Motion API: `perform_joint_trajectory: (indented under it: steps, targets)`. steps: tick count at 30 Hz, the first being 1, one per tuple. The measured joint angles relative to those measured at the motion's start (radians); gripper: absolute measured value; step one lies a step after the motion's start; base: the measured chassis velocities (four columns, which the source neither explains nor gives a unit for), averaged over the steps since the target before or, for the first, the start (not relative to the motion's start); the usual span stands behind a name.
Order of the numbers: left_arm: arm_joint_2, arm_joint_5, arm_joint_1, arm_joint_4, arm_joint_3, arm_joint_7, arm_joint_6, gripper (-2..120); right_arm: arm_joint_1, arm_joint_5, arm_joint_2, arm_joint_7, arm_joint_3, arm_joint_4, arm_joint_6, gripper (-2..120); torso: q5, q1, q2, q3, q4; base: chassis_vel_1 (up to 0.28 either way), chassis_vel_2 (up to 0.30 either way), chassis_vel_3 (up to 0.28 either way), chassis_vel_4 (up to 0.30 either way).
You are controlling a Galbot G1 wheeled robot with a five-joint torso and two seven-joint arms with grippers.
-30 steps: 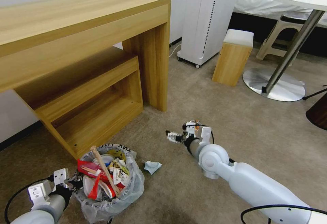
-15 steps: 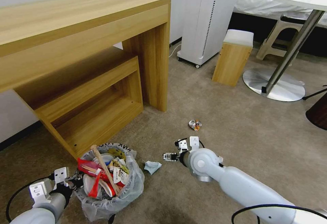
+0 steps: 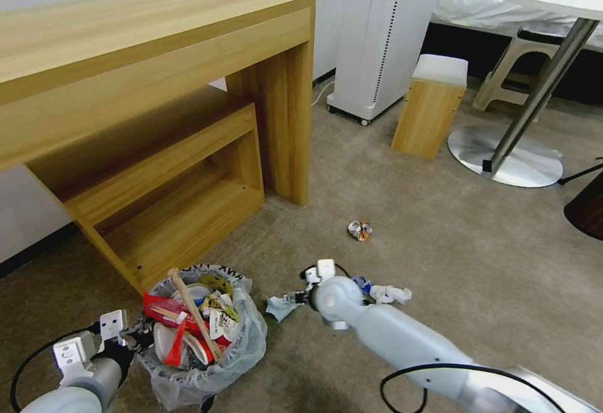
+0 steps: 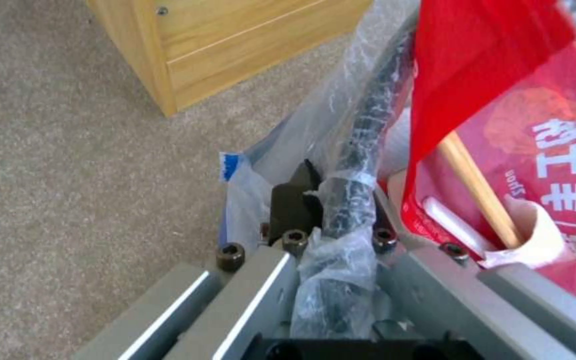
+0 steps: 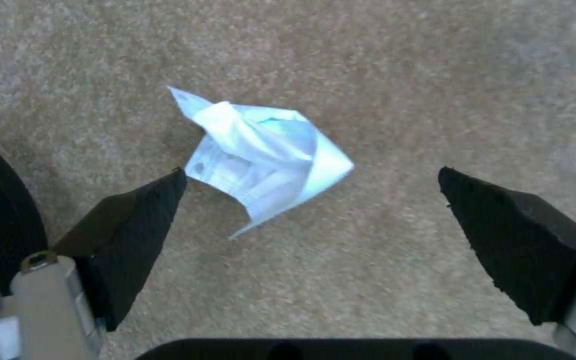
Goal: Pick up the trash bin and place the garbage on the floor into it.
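Observation:
The trash bin [image 3: 188, 372], lined with a crinkly clear bag and heaped with litter, sits at the lower left of the head view. My left gripper [image 3: 134, 336] is shut on its bagged rim [image 4: 361, 160], one black finger [image 4: 291, 202] outside the rim. A red wrapper [image 4: 501, 125] and a wooden stick [image 4: 478, 187] poke out beside it. My right gripper [image 5: 309, 174] hangs open just above a crumpled pale-blue paper [image 5: 261, 150] on the carpet, a finger on either side. That paper [image 3: 279, 307] lies right of the bin. A crushed can [image 3: 359, 230] and a crushed blue-white cup [image 3: 384, 292] lie farther right.
A wooden desk [image 3: 157, 42] with a low shelf unit [image 3: 169, 212] stands just behind the bin. Farther back are a white floor appliance [image 3: 383, 36], a wooden stool [image 3: 430, 108] and a round table's metal base [image 3: 505, 155]. Open carpet spreads to the right.
My right arm has swung back from the crushed can toward the bin and now hovers over the crumpled paper. The can and cup have come into sight. The left arm and bin have not moved.

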Motion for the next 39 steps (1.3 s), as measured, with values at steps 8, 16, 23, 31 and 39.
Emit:
perform_joint_trajectory:
  steps: [8,16,23,31,39]
  targets:
    - [-0.004,0.000,-0.001,0.002,-0.001,0.000,-0.006,1,-0.003,-0.071,0.045,-0.029,-0.010,-0.107,0.022,96,0.0001,0.000,0.000,0.000,-0.0001,0.000,0.000,0.000,0.000]
    - [-0.009,0.000,-0.003,-0.001,0.002,0.000,-0.010,1,-0.007,-0.120,0.066,-0.057,-0.021,-0.164,0.036,80,0.0002,0.000,0.000,0.000,-0.0001,0.000,0.000,0.000,0.000]
    - [-0.014,0.000,0.002,-0.018,0.006,0.001,-0.013,1,-0.007,-0.171,0.091,-0.084,-0.041,-0.214,0.055,55,0.0003,0.000,0.000,0.000,0.0000,0.000,0.000,0.000,0.000]
    - [-0.024,0.000,0.013,-0.035,0.012,0.006,-0.017,1,-0.007,-0.217,0.106,-0.103,-0.065,-0.238,0.083,39,0.0003,0.000,0.000,0.000,0.0000,0.000,0.000,0.000,0.000]
    - [-0.029,0.003,0.004,-0.034,0.017,0.006,-0.023,1,-0.017,-0.228,0.075,-0.102,-0.069,-0.177,0.084,8,0.0003,0.000,0.000,0.000,0.0001,0.000,0.000,0.000,0.000]
